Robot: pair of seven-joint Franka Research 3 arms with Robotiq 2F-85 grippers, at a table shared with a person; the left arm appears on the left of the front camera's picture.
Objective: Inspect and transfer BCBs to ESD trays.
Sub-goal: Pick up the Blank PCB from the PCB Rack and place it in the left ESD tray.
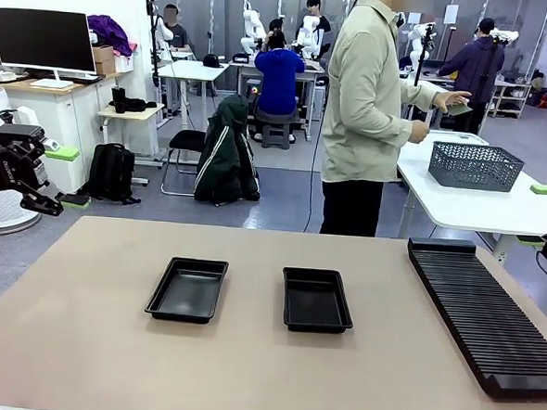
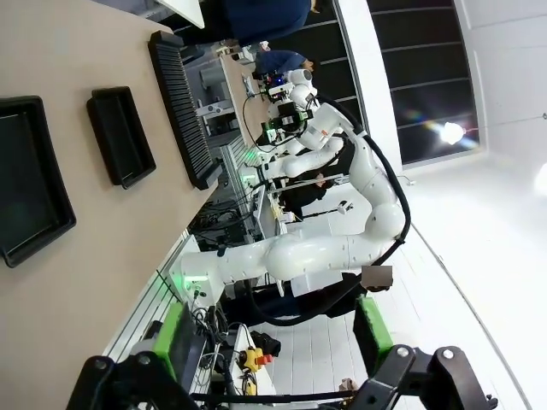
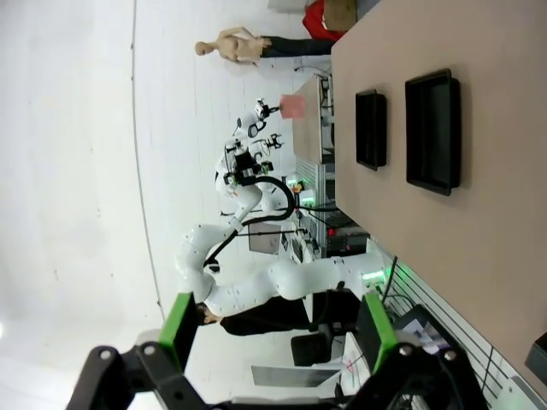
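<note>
Two empty black ESD trays [image 1: 187,290] [image 1: 316,301] lie side by side in the middle of the tan table [image 1: 79,342]. My left gripper [image 1: 68,176] hangs open off the table's left edge, well away from the trays. At the right edge my right gripper [image 1: 538,216] is open too, with nothing in it. The left wrist view has its open gripper [image 2: 278,337] with the trays [image 2: 30,192] [image 2: 120,137] far off. In the right wrist view, the open gripper [image 3: 278,329] is far from the trays [image 3: 432,128] [image 3: 371,128]. The BCBs are out of view.
A long black ribbed rack [image 1: 485,316] runs along the table's right side. A person [image 1: 368,109] stands at the far edge, turned to a white side table with a grey mesh basket [image 1: 474,166], hands raised. A chair with a dark jacket [image 1: 226,151] stands behind.
</note>
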